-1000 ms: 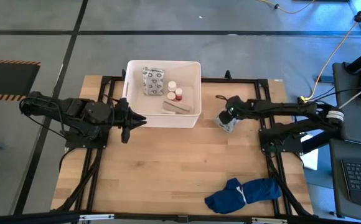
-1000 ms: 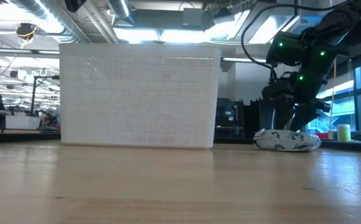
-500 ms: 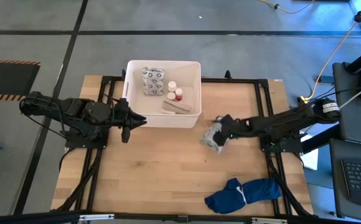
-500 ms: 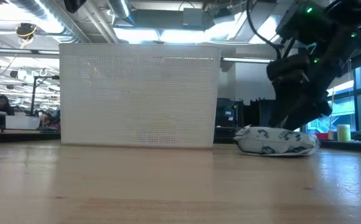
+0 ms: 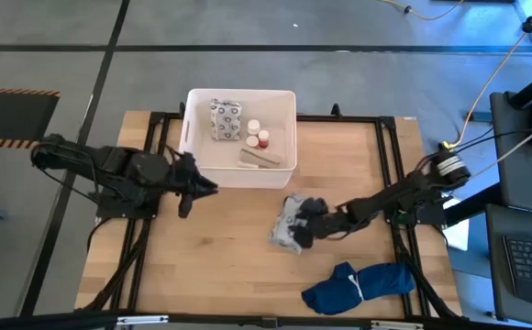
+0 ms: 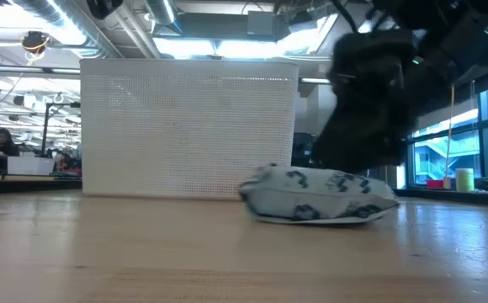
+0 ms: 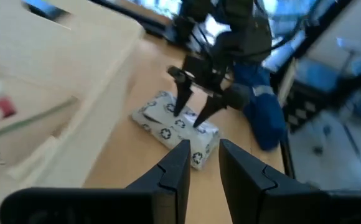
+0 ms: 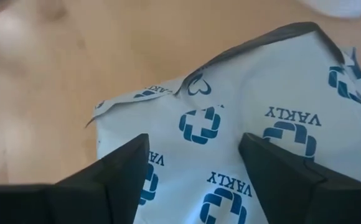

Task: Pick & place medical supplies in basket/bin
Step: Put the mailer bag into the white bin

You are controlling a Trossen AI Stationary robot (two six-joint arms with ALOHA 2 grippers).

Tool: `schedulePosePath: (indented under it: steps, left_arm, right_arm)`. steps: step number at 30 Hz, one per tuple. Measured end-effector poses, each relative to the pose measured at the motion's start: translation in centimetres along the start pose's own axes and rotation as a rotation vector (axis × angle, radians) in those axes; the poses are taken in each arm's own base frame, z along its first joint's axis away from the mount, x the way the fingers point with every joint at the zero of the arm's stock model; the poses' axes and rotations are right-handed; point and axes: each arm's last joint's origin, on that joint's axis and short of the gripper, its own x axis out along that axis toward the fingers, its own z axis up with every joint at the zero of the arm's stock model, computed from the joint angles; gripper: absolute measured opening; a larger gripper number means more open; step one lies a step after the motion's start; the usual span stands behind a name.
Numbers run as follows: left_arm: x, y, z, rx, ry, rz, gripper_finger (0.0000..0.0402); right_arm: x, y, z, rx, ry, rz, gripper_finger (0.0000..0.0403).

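A white printed soft packet (image 5: 287, 225) lies flat on the table, near and right of the white bin (image 5: 241, 137). My right gripper (image 5: 308, 223) stands over it, open, fingers spread wide. The packet (image 6: 320, 195) shows in front of the bin (image 6: 189, 126) in the low view. Inside the bin lie another printed packet (image 5: 226, 119), a white and a red bottle (image 5: 259, 136) and a tan bandage roll (image 5: 260, 159). My left gripper (image 5: 209, 189) hovers by the bin's near left corner, its fingers a narrow gap apart with nothing between them (image 7: 203, 155). My right gripper (image 7: 191, 116) has both spread fingertips (image 7: 182, 107) on the packet's top face (image 8: 199, 124), near its right end. The fingers slant down from the table's right side. The packet lies flat on the table under them and reaches out past both fingers.
A dark blue cloth bundle (image 5: 358, 284) lies near the table's front right. Bare wood (image 5: 211, 266) stretches along the near left of the table. A black frame (image 5: 390, 147) borders the table at both sides.
My right gripper has swept from beside the bin's right wall toward the table's near edge and middle, sinking a little and turning. The packet has slid along the table with it, staying flat. My left gripper has turned slightly toward the near edge.
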Motion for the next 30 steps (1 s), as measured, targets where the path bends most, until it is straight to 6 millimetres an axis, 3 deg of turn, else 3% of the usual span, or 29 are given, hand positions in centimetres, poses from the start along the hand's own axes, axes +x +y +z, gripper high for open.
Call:
schedulePosePath:
  steps: [7,13,17,22,30]
  left_arm:
    - [4.1,-2.1,-2.3,0.164,0.173,0.005,0.0081]
    - [8.2,-3.4,-5.1,0.224,0.31,0.077,0.0101]
    - [10.6,-3.8,-7.1,0.268,0.401,0.118,0.0108]
    - [13.4,-4.0,-9.4,0.357,0.484,0.143,0.0094]
    - [16.2,-4.8,-11.6,0.645,0.52,0.041,0.0087]
  right_arm:
    - [3.7,5.3,0.9,-0.143,-0.001,0.046,0.0239]
    - [5.9,8.2,1.7,-0.236,0.002,0.092,0.0229]
    - [6.2,8.3,1.9,-0.286,0.012,0.104,0.0225]
    - [6.3,8.4,2.0,-0.498,0.048,0.18,0.0224]
    - [6.5,8.3,2.4,-0.963,0.134,0.515,0.0224]
